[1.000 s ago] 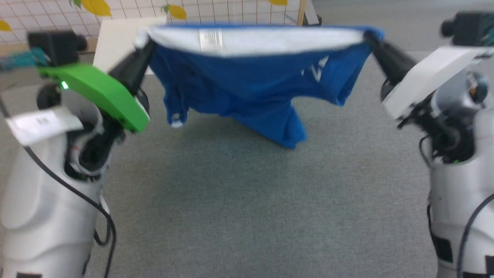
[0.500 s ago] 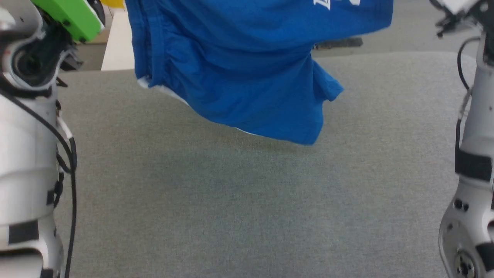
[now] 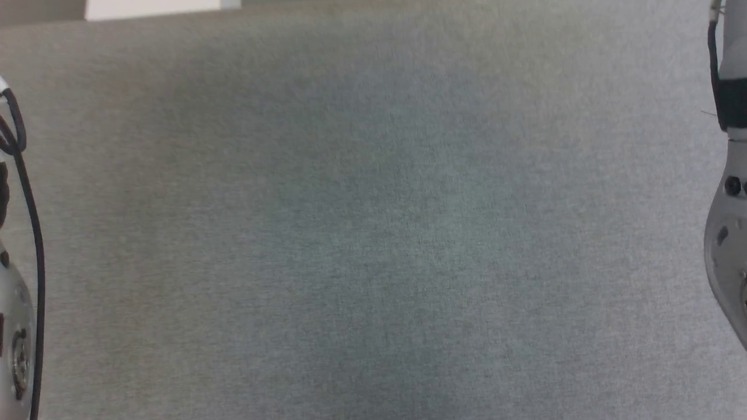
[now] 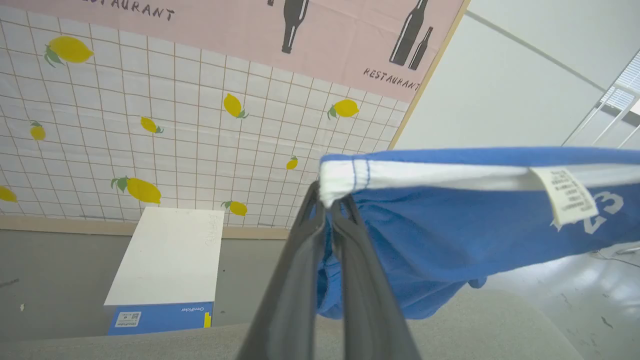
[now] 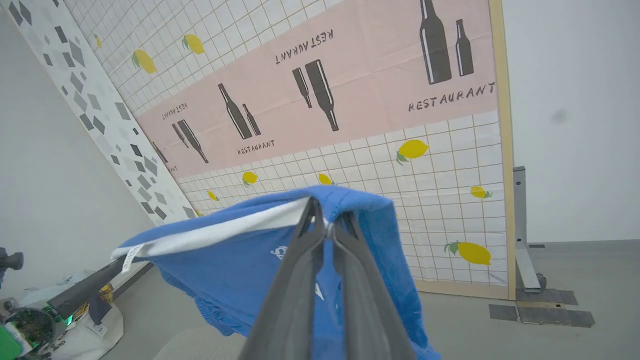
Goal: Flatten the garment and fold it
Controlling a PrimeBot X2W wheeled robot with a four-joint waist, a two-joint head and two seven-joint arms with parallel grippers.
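**Q:** Where are the shorts, and how are they held?

**A:** The garment (image 4: 440,235), a pair of bright blue shorts, hangs in the air above a grey cloth-covered table (image 3: 373,233). It is stretched by its white-lined waistband between two grippers. The left gripper (image 4: 330,201) has its dark fingers pressed together on one waistband corner. The right gripper (image 5: 327,222) pinches the opposite corner the same way.

**Q:** Any containers?

**A:** A closed white box (image 4: 165,260) sits on the floor by the wall, beyond the table. Its contents are hidden.

**Q:** What writing can be read?

**A:** The box's blue end carries a small code label and a word that may be "OmniPicker", though it is too small to be sure. A pink banner (image 5: 320,100) with black bottle shapes repeats "RESTAURANT". The shorts show a white "23" (image 4: 612,210) and a white tag (image 4: 565,195) whose print is too fine to read.

**Q:** What is cut off?

**A:** The waistband runs out of the left wrist view's right edge. A pale forearm (image 3: 726,245) is cut by the head view's right edge.
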